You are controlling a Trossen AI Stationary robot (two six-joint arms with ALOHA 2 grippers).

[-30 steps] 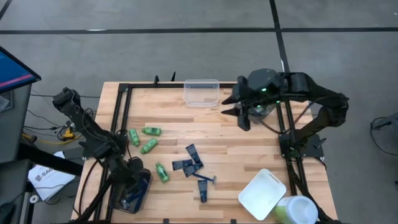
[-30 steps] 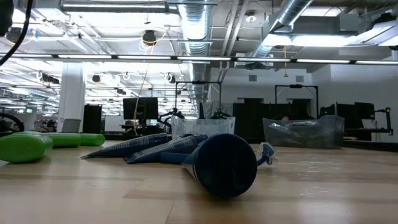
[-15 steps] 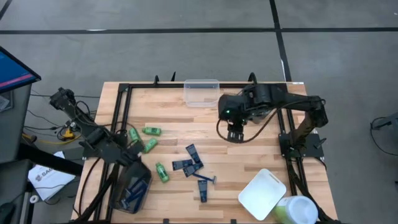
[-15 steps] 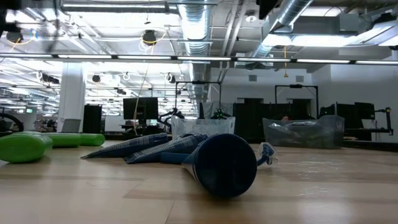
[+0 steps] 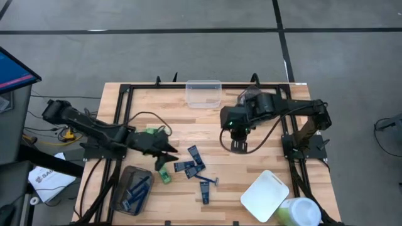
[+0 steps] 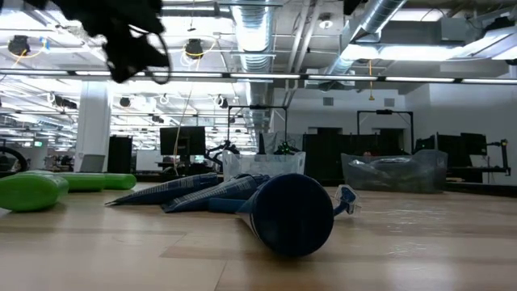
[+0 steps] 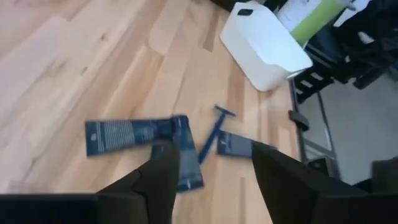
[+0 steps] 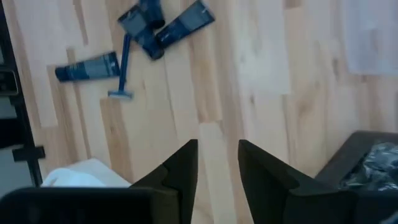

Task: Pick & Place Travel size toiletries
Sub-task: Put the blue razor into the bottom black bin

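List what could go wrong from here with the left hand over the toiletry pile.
1. The dark navy flat tubes overlap in a heap, so the open left hand may pinch two or shove them apart.
2. The thin blue razor lies right beside them and could get dragged along.
3. The open right hand hovers nearby; both arms could crowd the middle.

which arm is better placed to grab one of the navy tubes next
Left. Its end effector hangs open right beside the navy tubes; the right end effector, also empty, is farther off over bare wood.
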